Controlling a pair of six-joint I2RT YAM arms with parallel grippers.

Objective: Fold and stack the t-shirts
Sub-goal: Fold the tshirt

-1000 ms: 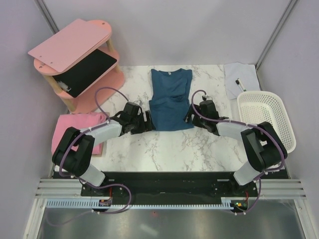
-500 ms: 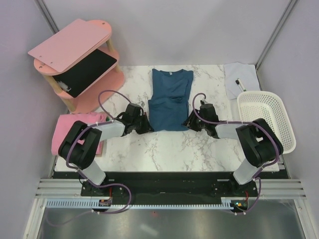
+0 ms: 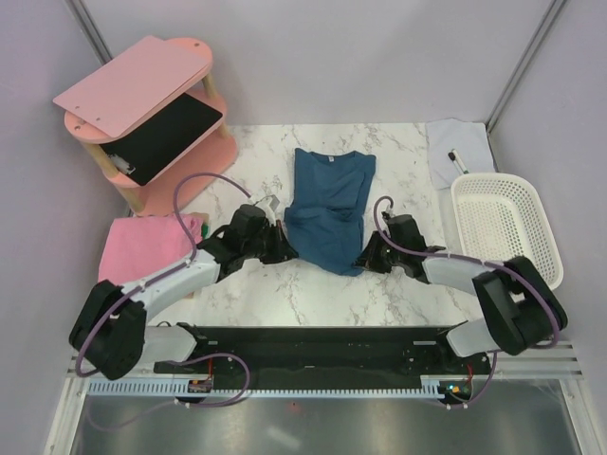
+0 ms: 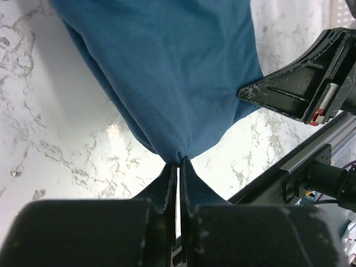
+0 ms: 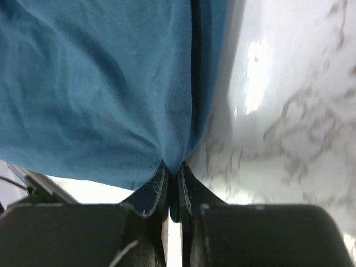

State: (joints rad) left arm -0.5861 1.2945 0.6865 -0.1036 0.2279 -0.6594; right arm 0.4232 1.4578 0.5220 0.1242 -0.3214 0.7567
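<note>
A white marble table (image 3: 285, 284) sits between pale grey walls (image 3: 379, 57). The teal-blue t-shirt (image 3: 327, 204) lies at its middle, collar away from the arms. A pink shelf (image 3: 142, 95) stands far to the shirt's left, with the pink t-shirt (image 3: 147, 248) nearer on that side. A white basket (image 3: 507, 227) sits to its right, and beyond that lie a white cloth (image 3: 455, 147) and a pen (image 3: 457, 158).

From above, the left gripper (image 3: 285, 248) and right gripper (image 3: 361, 263) meet the shirt's two near corners. Only the wrist views show the hold. The left gripper (image 4: 178, 164) is pressed together on a gathered point of hem. The right gripper (image 5: 172, 169), seen close and blurred, appears pinched on cloth as well.

A second ago both grippers stood spread beside a flat shirt. Now the near hem is drawn toward the arms, and the cloth is bunched and skewed.
</note>
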